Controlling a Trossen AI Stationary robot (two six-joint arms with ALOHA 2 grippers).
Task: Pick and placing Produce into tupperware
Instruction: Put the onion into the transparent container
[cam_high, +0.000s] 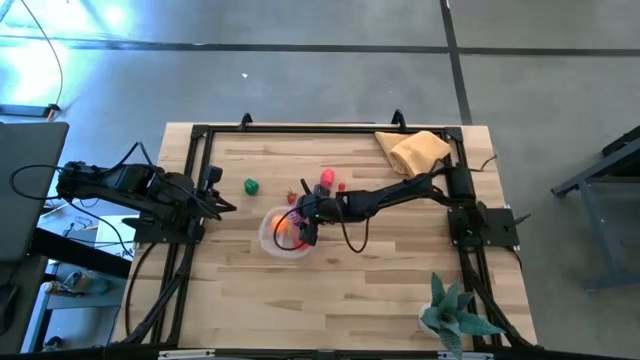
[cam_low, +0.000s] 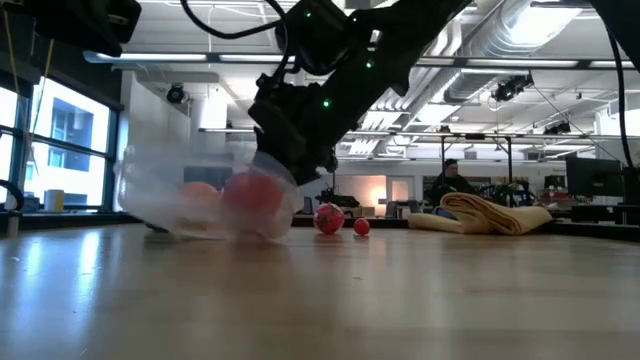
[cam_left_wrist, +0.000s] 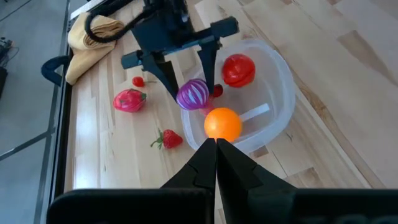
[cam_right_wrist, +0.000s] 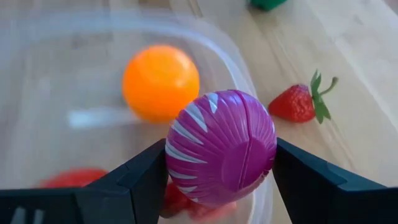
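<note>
The tupperware (cam_left_wrist: 277, 78), a clear round container, stands on the wooden table left of centre (cam_high: 268, 240). In it lie an orange ball (cam_left_wrist: 222, 123) and a red tomato (cam_left_wrist: 239, 70). My right gripper (cam_right_wrist: 221, 158) reaches in from the table's right and is shut on a purple striped toy onion (cam_left_wrist: 193, 94) over the container's edge. A strawberry (cam_left_wrist: 168, 139), a pink fruit (cam_left_wrist: 127, 99), a small red piece (cam_left_wrist: 138, 81) and a green piece (cam_high: 251, 186) lie on the table around it. My left gripper (cam_left_wrist: 216, 148) waits shut at the table's left. My right gripper pinches the purple onion by two opposite sides (cam_right_wrist: 177, 155), one finger (cam_right_wrist: 134, 180) on each. The fingers slant down from the table's right side. The onion sits between them over the tupperware's rim (cam_right_wrist: 245, 81), above the pieces inside.
A tan cloth (cam_high: 412, 150) lies bunched at the table's far right corner. A teal spiky plant (cam_high: 450, 312) stands at the near right. A black frame (cam_high: 200, 130) runs along the table's edges. Bare wood lies in front of the container.
</note>
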